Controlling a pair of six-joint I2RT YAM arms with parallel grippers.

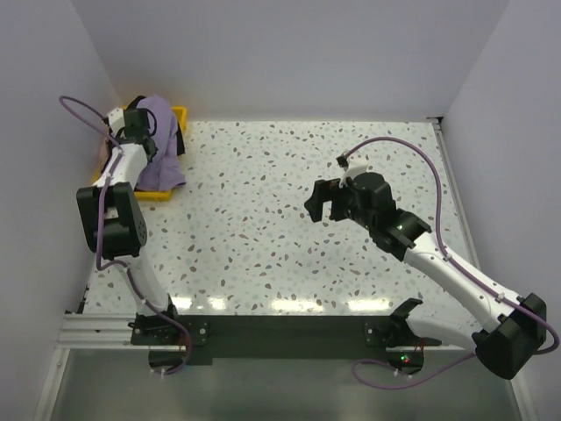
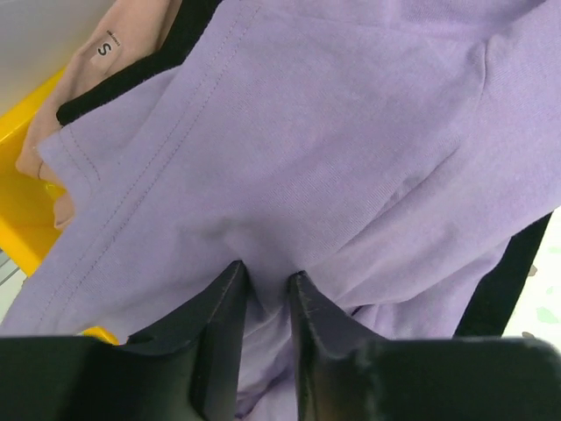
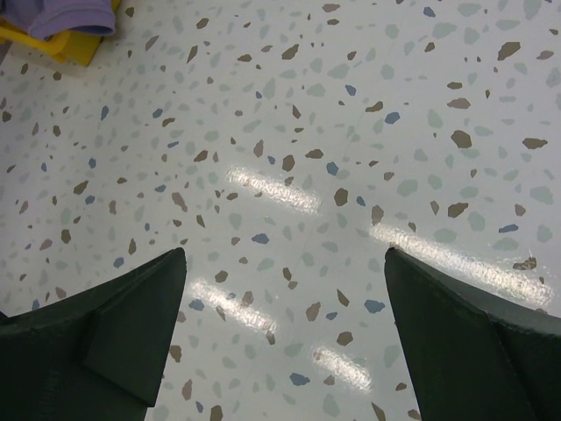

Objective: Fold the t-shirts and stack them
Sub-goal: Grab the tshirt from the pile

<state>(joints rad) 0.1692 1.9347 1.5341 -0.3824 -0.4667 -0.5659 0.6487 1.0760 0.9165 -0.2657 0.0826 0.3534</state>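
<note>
The lavender-purple t-shirt (image 1: 160, 156) lies heaped on the yellow tray at the far left and hangs over its right edge. In the left wrist view it (image 2: 316, 140) fills the frame. My left gripper (image 2: 267, 276) is shut on a pinched fold of it; from above the gripper (image 1: 138, 123) sits over the tray. The black t-shirt (image 2: 188, 35) and the pale pink t-shirt (image 2: 105, 61), with a white "S" label, lie under the purple one. My right gripper (image 3: 285, 254) is open and empty above the bare table; it also shows in the top view (image 1: 323, 200).
The yellow plastic tray (image 1: 180, 112) sits in the far left corner against the white walls; its rim also shows in the left wrist view (image 2: 22, 219). The speckled table (image 1: 289, 228) spreads between the arms. The tray corner shows in the right wrist view (image 3: 61, 44).
</note>
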